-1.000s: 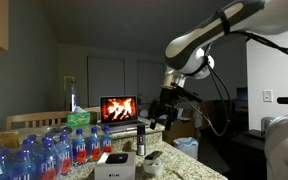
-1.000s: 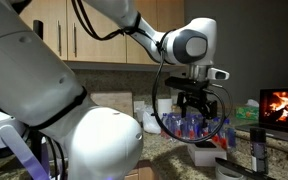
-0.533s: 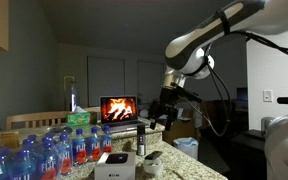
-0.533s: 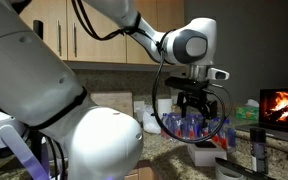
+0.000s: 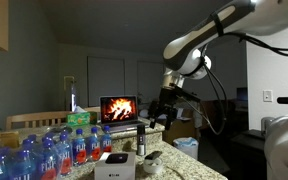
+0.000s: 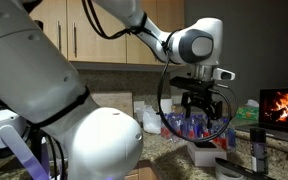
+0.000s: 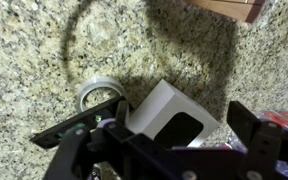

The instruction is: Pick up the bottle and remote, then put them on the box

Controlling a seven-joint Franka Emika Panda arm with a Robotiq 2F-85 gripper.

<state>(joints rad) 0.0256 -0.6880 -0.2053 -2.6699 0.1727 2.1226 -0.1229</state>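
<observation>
My gripper [image 5: 165, 108] hangs open and empty above the counter; it also shows in the other exterior view [image 6: 204, 106]. In the wrist view its two dark fingers [image 7: 182, 113] straddle the white box [image 7: 162, 112], which lies below them with a dark mark on its top face. The box shows in both exterior views [image 5: 115, 165] [image 6: 208, 154]. The slim dark bottle [image 5: 141, 140] stands upright beside the box, apart from the gripper, and also shows at the right [image 6: 256, 150]. A dark remote rests on the roll of tape.
A roll of tape [image 7: 97, 95] lies on the granite counter [image 7: 44, 50] next to the box. Several water bottles [image 5: 44, 150] with blue and red labels stand in a cluster. A brown cardboard edge [image 7: 234, 8] lies at the counter's far side.
The arm has shifted very slightly; the gripper stays open above the box. Nothing else has moved.
</observation>
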